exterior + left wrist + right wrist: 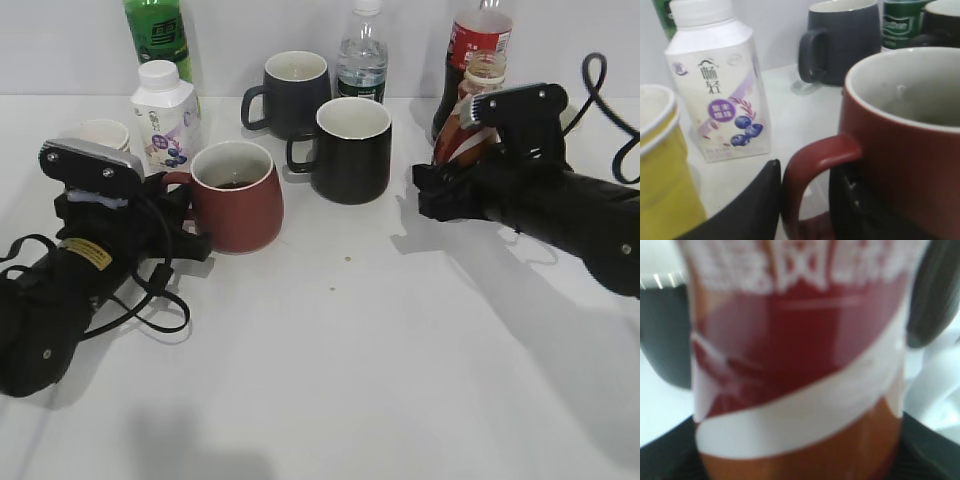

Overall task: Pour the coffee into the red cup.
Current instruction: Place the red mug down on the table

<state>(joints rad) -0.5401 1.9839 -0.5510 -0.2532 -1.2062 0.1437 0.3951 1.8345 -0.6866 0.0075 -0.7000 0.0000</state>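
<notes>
The red cup (238, 195) stands left of centre with a little dark liquid in it; it fills the right of the left wrist view (900, 150). My left gripper (190, 215) is part open around its loop handle (810, 165), with one finger outside and one through the loop (807, 200). The brown coffee bottle (466, 125) is uncapped and roughly upright at the right back, in front of the cola bottle. My right gripper (445, 185) is shut on its lower body. The bottle (795, 365) fills the right wrist view, with the fingers at both lower edges (797, 465).
Two black mugs (352, 150) (290, 92) stand between cup and coffee bottle. A white milk carton (165, 120) and yellow paper cup (105, 133) are behind the left gripper. Green bottle (158, 35), water bottle (362, 60) and cola bottle (478, 35) line the back.
</notes>
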